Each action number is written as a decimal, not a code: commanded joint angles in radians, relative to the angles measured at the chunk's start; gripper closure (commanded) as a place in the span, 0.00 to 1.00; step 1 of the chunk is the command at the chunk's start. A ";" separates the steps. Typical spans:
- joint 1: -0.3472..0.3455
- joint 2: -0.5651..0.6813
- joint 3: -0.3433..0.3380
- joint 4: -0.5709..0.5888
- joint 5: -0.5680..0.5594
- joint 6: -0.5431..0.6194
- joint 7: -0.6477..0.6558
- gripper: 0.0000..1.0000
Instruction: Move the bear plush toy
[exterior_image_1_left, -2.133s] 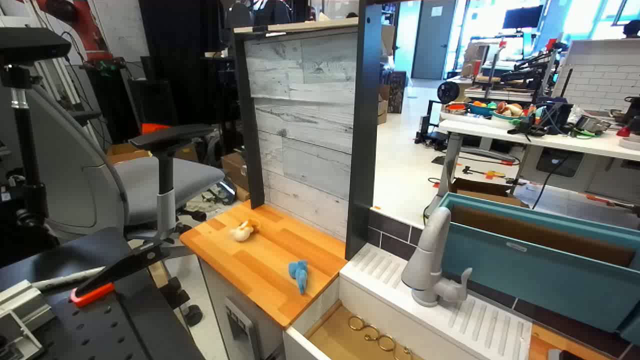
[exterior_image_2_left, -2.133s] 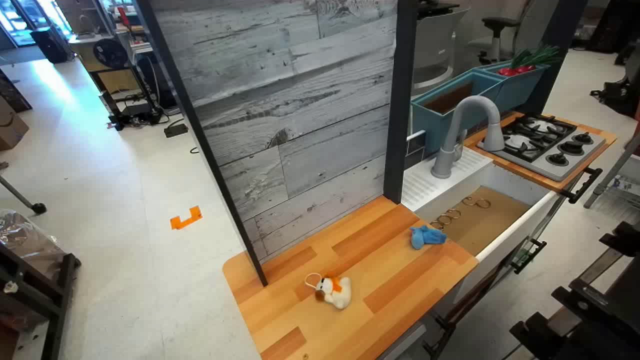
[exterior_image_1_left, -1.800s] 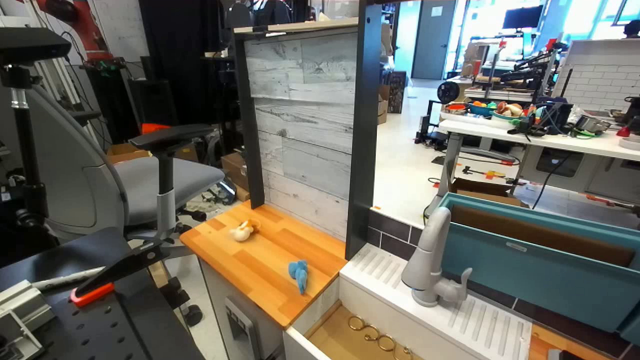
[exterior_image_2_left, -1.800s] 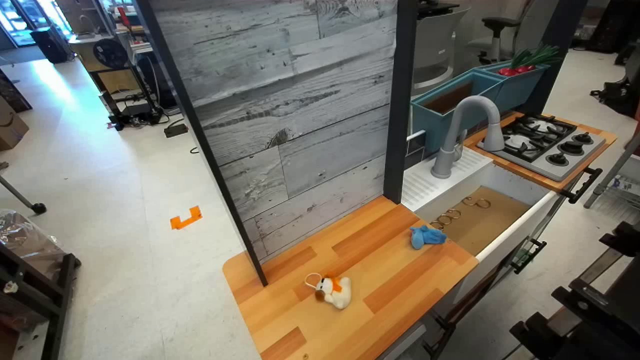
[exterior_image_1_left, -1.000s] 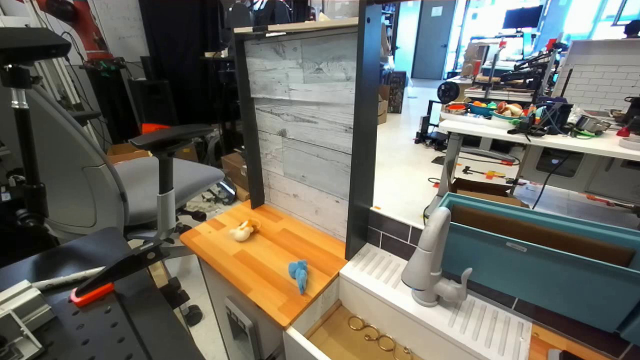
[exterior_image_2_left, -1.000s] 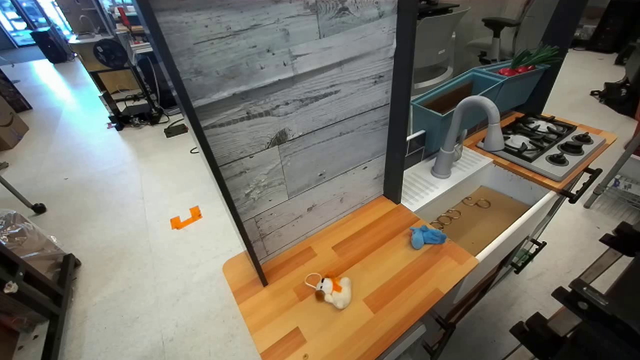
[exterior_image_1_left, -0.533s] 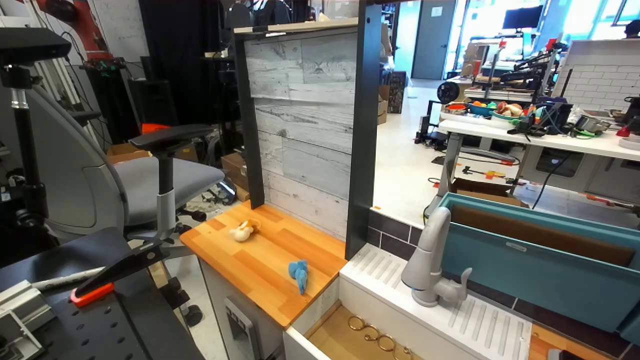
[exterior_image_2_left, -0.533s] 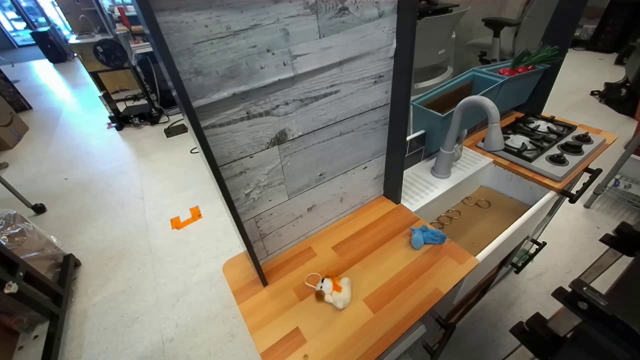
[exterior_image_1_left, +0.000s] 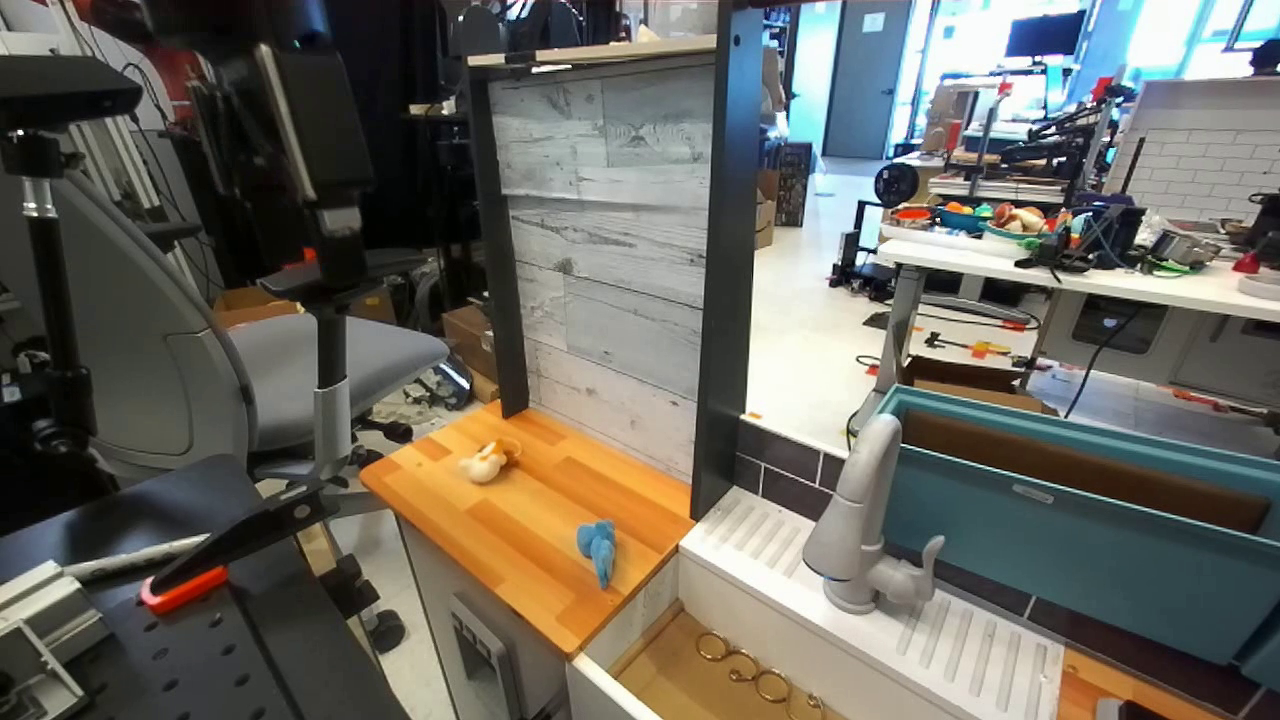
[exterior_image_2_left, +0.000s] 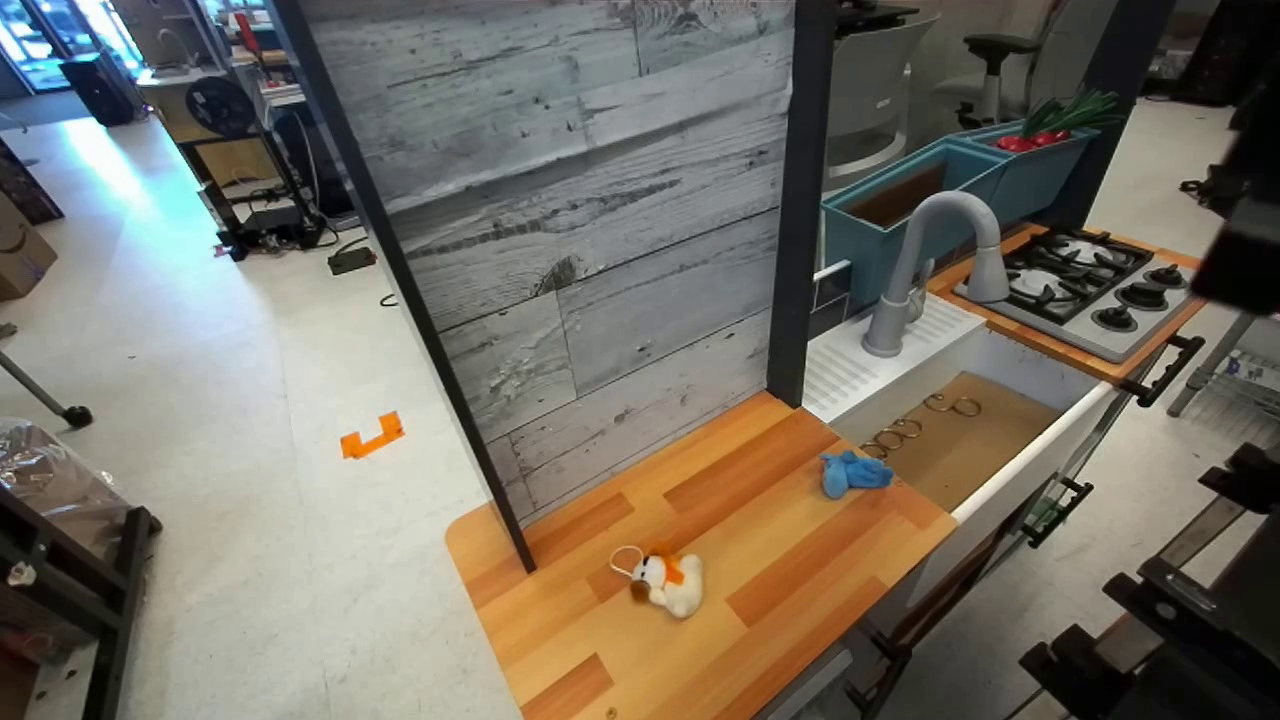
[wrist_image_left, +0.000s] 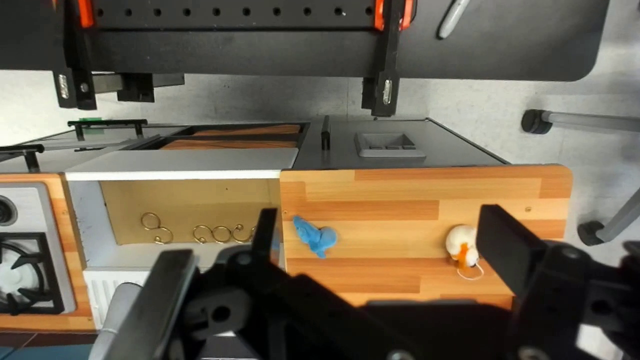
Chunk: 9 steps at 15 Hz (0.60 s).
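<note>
The bear plush toy (exterior_image_1_left: 485, 464) is small and cream, with an orange scarf and a thin white loop. It lies on the wooden counter (exterior_image_1_left: 540, 500), also in an exterior view (exterior_image_2_left: 680, 592). In the wrist view the toy (wrist_image_left: 459, 240) shows left of the right finger, which partly covers it. My gripper (wrist_image_left: 380, 222) is wide open and empty, high above the counter. Dark parts of the arm or gripper show at the upper left in an exterior view (exterior_image_1_left: 315, 130) and at the right edge in an exterior view (exterior_image_2_left: 1245, 255).
A blue plush (exterior_image_2_left: 853, 474) lies near the counter's sink end. The sink (exterior_image_1_left: 660, 660) with gold rings, a grey faucet (exterior_image_2_left: 935, 250) and a stove (exterior_image_2_left: 1110, 290) stand beyond. A grey wood-pattern panel (exterior_image_2_left: 600, 230) rises along the counter's back edge. A teal planter (exterior_image_1_left: 1060, 520) stands behind the faucet.
The dark arm or gripper has come into both exterior views, at the upper left and at the right edge, where it was out of view before. Both plush toys have stayed in place.
</note>
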<state>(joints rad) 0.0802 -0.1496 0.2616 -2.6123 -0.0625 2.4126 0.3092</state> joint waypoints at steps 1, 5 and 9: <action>0.010 0.260 -0.006 0.171 -0.172 0.044 0.157 0.00; 0.106 0.515 -0.098 0.376 -0.318 0.060 0.284 0.00; 0.208 0.759 -0.174 0.604 -0.290 0.077 0.244 0.00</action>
<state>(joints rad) 0.2161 0.4262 0.1398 -2.1915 -0.3621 2.4752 0.5674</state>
